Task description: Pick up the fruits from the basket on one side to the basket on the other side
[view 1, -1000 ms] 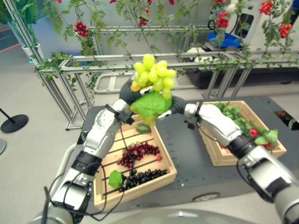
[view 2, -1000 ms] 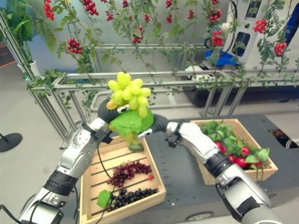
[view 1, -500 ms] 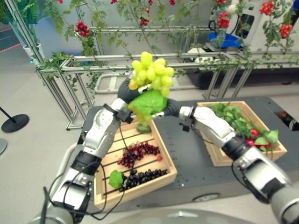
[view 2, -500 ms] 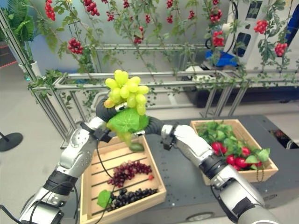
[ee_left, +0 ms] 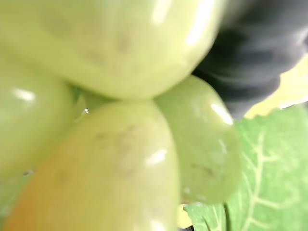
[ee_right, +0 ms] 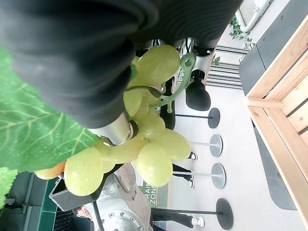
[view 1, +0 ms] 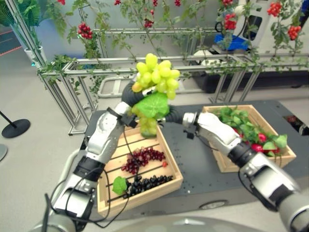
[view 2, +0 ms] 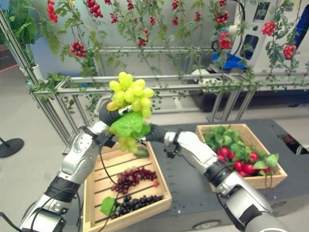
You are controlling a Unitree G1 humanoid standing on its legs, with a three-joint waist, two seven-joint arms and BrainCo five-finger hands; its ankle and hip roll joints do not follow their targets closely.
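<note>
A green grape bunch [view 1: 155, 75] with a big green leaf [view 1: 152, 105] is held high above the left wooden basket [view 1: 172, 153]. My left hand [view 1: 128, 95] rises behind the bunch and grips it from the back; its wrist view shows grapes [ee_left: 115, 159] pressed close. My right hand [view 1: 173, 116] reaches in from the right and sits under the leaf, tucked against the bunch's lower grapes [ee_right: 144, 154]. Red grapes [view 1: 142, 158] and dark grapes [view 1: 145, 184] lie in the left basket. The right basket [view 1: 232, 166] holds red fruit and leaves [view 1: 260, 137].
Both baskets stand on a dark platform [view 1: 193, 164] with a bare strip between them. Metal racks [view 1: 96, 72] with vines and hanging red fruit run behind it. A round stanchion base [view 1: 14, 128] stands on the floor at the left.
My right hand has moved slightly left and down beside the bunch, and its fingers have partly closed. The bunch has stayed raised, shifting slightly left.
</note>
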